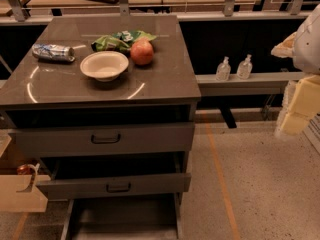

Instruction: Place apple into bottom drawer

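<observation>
The red-pink apple point(142, 52) sits on the grey cabinet's top point(165, 79), towards the back, just right of a white bowl point(104, 65). The bottom drawer point(125, 218) is pulled out at the foot of the cabinet, showing a flat grey floor with nothing on it. My gripper point(299, 109), pale yellow below a white arm, hangs at the far right edge of the view. It is well to the right of the cabinet and apart from the apple, with nothing seen in it.
A crushed can point(53, 52) and a green snack bag point(120, 40) lie on the top near the bowl. The two upper drawers point(105, 139) with dark handles stand partly out. Two clear bottles point(223, 69) stand on a ledge at right. A tan box point(20, 191) is at lower left.
</observation>
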Controlling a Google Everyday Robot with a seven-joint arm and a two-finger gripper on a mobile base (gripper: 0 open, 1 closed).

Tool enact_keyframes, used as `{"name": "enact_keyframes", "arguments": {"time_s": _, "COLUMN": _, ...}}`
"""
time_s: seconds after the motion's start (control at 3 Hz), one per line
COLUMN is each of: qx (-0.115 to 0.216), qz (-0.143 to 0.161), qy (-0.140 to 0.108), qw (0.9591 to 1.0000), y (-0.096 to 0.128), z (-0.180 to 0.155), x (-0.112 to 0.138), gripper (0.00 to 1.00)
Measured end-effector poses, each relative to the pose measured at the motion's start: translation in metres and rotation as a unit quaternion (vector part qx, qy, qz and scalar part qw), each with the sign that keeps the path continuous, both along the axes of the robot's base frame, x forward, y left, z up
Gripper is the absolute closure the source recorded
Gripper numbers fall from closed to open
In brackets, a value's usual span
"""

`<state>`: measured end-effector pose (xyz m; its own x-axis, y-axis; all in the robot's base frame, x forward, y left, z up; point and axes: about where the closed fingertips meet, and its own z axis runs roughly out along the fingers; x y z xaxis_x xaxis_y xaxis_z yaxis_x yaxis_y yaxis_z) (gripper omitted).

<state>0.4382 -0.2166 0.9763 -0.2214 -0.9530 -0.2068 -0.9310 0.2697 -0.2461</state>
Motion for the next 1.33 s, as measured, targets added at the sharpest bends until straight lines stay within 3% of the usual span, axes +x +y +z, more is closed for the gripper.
{"name": "enact_keyframes", "arguments": {"time_s": 0.33, "qx": 0.0, "qz": 0.0, "qy": 0.0, "qw": 1.0, "y": 0.0, "z": 0.0, "x": 0.0, "gripper": 0.0}}
{"name": "enact_keyframes", "arguments": {"time_s": 0.67, "qx": 0.008, "qz": 0.027, "qy": -0.003, "qw": 0.9996, "y": -0.003, "z": -0.004, "x": 0.005, "gripper": 0.0}}
{"name": "enact_keyframes", "arguments": {"time_s": 1.0, "qx": 0.079, "qz": 0.021, "qy": -0.029, "qw": 0.9962, "y": -0.008, "z": -0.008, "x": 0.03, "gripper": 0.0}}
{"name": "enact_keyframes", "arguments": {"time_s": 1.33, "qx": 0.164, "qz": 0.024, "qy": -0.065, "qw": 0.9841, "y": 0.015, "z": -0.005, "x": 0.049, "gripper": 0.0}}
